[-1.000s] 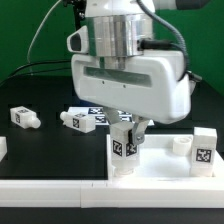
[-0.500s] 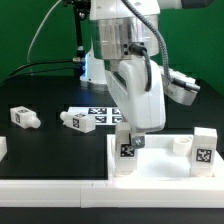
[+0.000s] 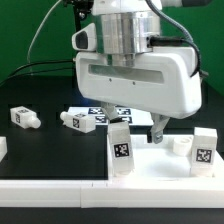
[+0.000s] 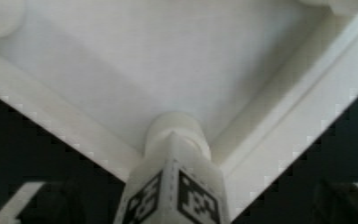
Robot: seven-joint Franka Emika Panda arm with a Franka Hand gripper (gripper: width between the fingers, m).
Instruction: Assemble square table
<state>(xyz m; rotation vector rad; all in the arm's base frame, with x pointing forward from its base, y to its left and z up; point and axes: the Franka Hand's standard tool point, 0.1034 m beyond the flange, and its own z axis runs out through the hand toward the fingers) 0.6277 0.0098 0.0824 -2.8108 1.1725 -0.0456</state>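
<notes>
The white square table top [image 3: 160,168] lies at the exterior view's right, and its inner face fills the wrist view [image 4: 176,70]. One tagged leg [image 3: 121,150] stands upright in its near left corner; it also shows in the wrist view [image 4: 176,175]. My gripper [image 3: 131,126] hangs just above this leg, its fingers spread wider than the leg and clear of its sides [image 4: 181,208]. A second leg [image 3: 203,150] stands upright at the top's right corner. Two loose legs [image 3: 22,118] [image 3: 80,121] lie on the black table at the left.
The marker board [image 3: 98,111] lies flat behind the loose legs. A long white bar [image 3: 50,190] runs along the front edge. A small white block [image 3: 2,150] sits at the far left. A short white stub [image 3: 180,145] stands on the top near the right leg.
The gripper was shut on the near left leg, turned with it, then turned back. Its fingers now stand apart from the leg, which stays upright in the corner.
</notes>
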